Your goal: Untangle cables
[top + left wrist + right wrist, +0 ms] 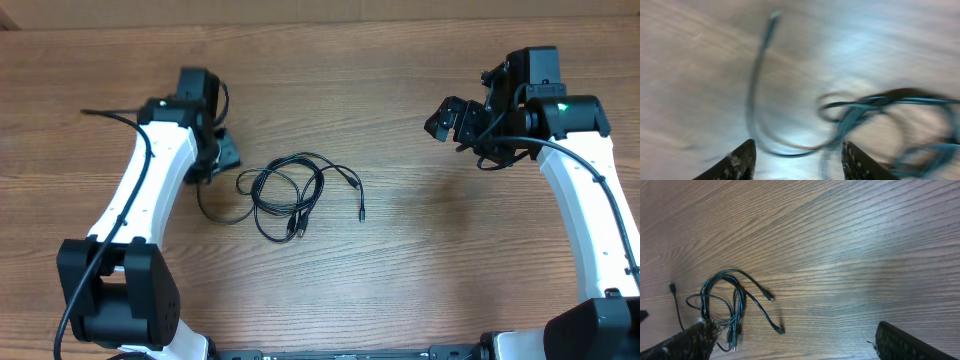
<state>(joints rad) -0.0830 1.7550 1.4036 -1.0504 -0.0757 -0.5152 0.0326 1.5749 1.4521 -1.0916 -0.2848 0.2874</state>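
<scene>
The cables (290, 190) lay just right of the left tool (222, 155), spread apart; the right tool (452, 120), also spread, sat well away.

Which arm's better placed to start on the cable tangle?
Left. The left gripper, open, sits beside the cables, nothing between its fingers; the right gripper, also open, is well away.
</scene>
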